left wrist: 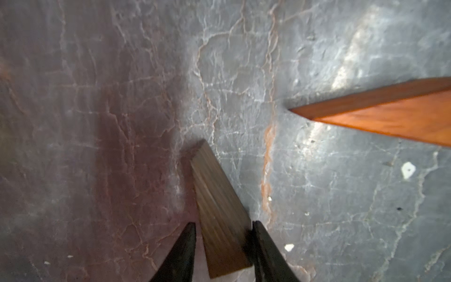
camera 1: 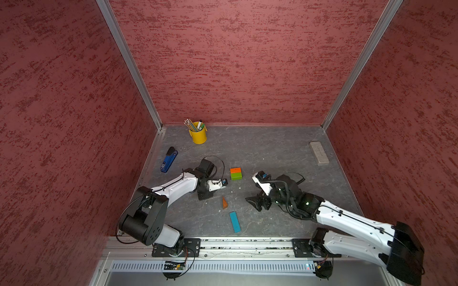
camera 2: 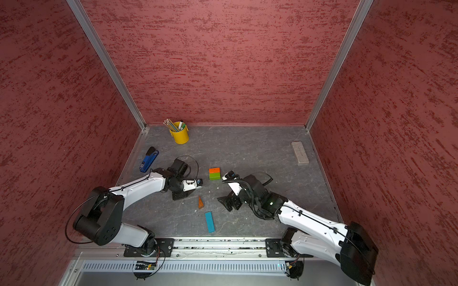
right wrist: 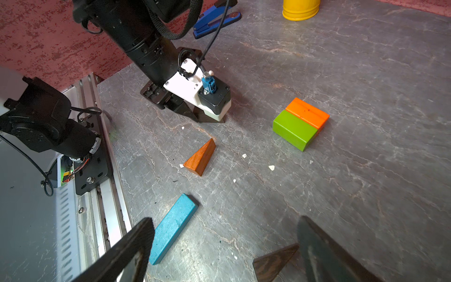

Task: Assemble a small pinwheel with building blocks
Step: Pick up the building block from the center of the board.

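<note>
**Desk [camera 1: 272, 153] with pinwheel pieces, top and wrist views.** We are looking at the pieces lying apart on the desk.

- The orange block [camera 1: 235, 170] and the green block [camera 1: 236, 175] are sitting side by side, touching, near the middle of the desk.
- A reddish wedge [camera 1: 224, 203] is lying between them and the front edge.
- The blue bar [camera 1: 234, 221] is lying flat just beyond that wedge, close to the front edge.

The left pincer [left wrist: 224, 222] is pointing down at the desk, on the left-edge side of the reddish wedge. It is standing partly open astride a dark wedge [left wrist: 219, 214]. One finger [left wrist: 266, 249] is lying against the wedge's side. The other finger [left wrist: 181, 251] is standing just off it, with a sliver of desk showing between, so we are not reading this as a grip.

The right pincer [right wrist: 224, 222] is gaping wide and holding nothing. A second dark wedge [right wrist: 273, 261] is lying on the desk just beside one of its fingers.

A stapler [camera 1: 169, 159] is lying near the left edge. A yellow cup [camera 1: 198, 135] of pencils is standing in the far left corner, and an eraser [camera 1: 319, 153] is lying toward the far right corner.
</note>
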Motion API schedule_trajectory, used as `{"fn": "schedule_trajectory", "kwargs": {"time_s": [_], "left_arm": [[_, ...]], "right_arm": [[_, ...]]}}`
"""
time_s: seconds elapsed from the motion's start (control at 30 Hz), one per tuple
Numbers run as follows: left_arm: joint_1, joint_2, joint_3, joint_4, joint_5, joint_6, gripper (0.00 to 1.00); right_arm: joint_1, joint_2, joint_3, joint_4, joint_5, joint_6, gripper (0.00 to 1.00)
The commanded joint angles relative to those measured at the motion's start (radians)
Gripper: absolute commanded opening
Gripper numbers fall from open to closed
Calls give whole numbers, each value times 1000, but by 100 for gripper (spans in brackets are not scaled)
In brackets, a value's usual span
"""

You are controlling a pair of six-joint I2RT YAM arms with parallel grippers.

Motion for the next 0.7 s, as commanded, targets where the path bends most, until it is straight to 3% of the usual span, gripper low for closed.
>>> {"fn": "schedule_trajectory", "kwargs": {"time_s": [0.0,0.43,0.67], "left_arm": [[-2,19,27,-4,8,-16,39],[3,29,50,-39,45,-25,30],[61,46,130,-96,84,15,29]], "right_arm": [[5,-16,7,-4,-1,-5,94],[5,-31,3,-13,1,0,94],[5,-60,21,-33,26,-34,94]]}}
